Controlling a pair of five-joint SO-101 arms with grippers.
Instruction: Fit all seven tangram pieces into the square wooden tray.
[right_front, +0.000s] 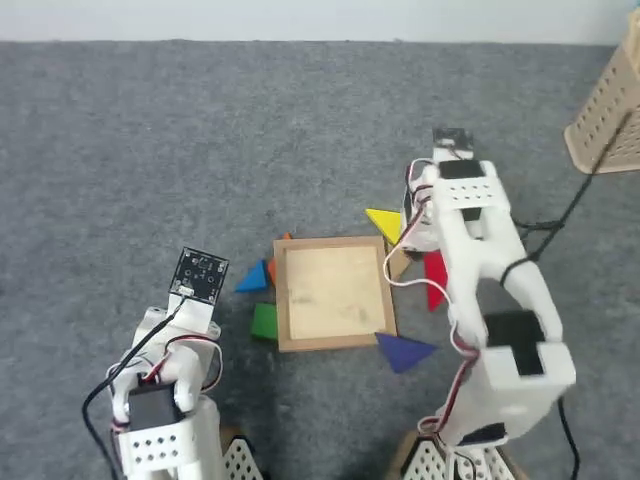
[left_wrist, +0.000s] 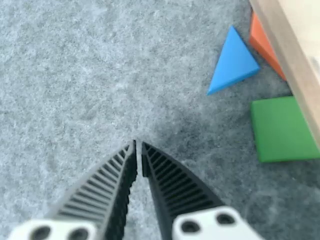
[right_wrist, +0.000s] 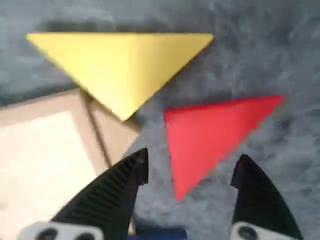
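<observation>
The square wooden tray (right_front: 331, 243) lies mid-table, its inside bare wood. Off its right side are a yellow triangle (right_front: 385, 222), a red triangle (right_front: 434, 282), a dark blue triangle (right_front: 404, 351) and a tan piece (right_front: 399, 263) at the corner. Along its left side lie a light blue triangle (right_front: 253, 278), an orange piece (right_front: 272, 268) and a green square (right_front: 264, 320). My right gripper (right_wrist: 194, 159) is open, its fingers straddling the narrow tip of the red triangle (right_wrist: 212, 131), just short of the yellow triangle (right_wrist: 125, 65). My left gripper (left_wrist: 138, 145) is shut and empty above bare carpet, short of the light blue triangle (left_wrist: 233, 62) and green square (left_wrist: 282, 129).
Grey carpet covers the table. A perforated wooden box (right_front: 612, 110) stands at the far right edge. A dark cable (right_front: 560, 225) runs from the right arm toward it. Open carpet stretches beyond the tray and to the left.
</observation>
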